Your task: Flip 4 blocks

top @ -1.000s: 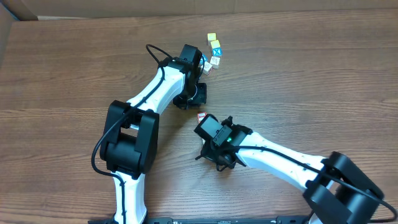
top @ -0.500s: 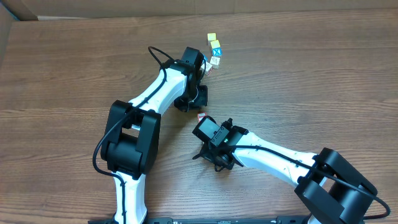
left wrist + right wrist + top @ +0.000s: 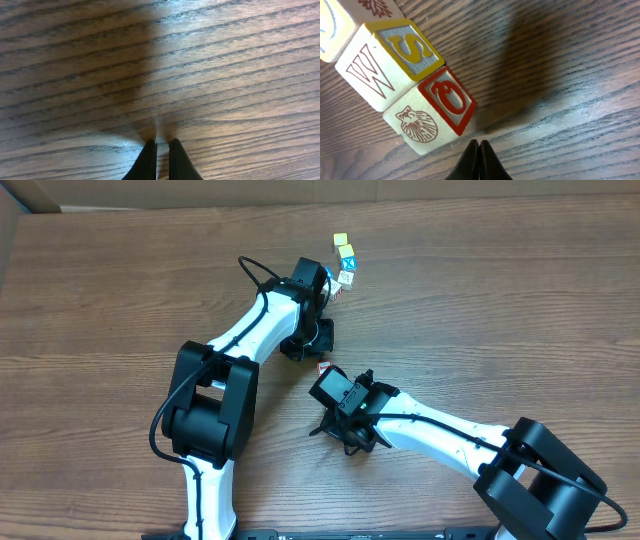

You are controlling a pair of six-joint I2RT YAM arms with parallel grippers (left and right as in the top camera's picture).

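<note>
In the right wrist view my right gripper [image 3: 479, 146] is shut and empty, its tips on the wood just below the corner of a block [image 3: 432, 117] with a red-framed Q face and a cream shell face. That block touches another block [image 3: 387, 62] showing a yellow S and a cream W. More cream faces are cut off at the top left. My left gripper [image 3: 161, 143] is shut on nothing over bare wood. Overhead, a lone red-and-white block [image 3: 324, 367] peeks out between the arms' black ends. A short row of blocks [image 3: 345, 278] lies behind them.
The far end of the row holds a yellow-faced cube [image 3: 340, 240] and a blue-faced cube [image 3: 349, 264]. The two arms' black ends stand close together near the table's middle. A cardboard wall [image 3: 300, 192] runs along the back edge.
The arm on the right of the overhead view sank slightly a second ago, staying just beside the lone red-and-white block. Nothing has moved since. Both grippers stayed shut.
</note>
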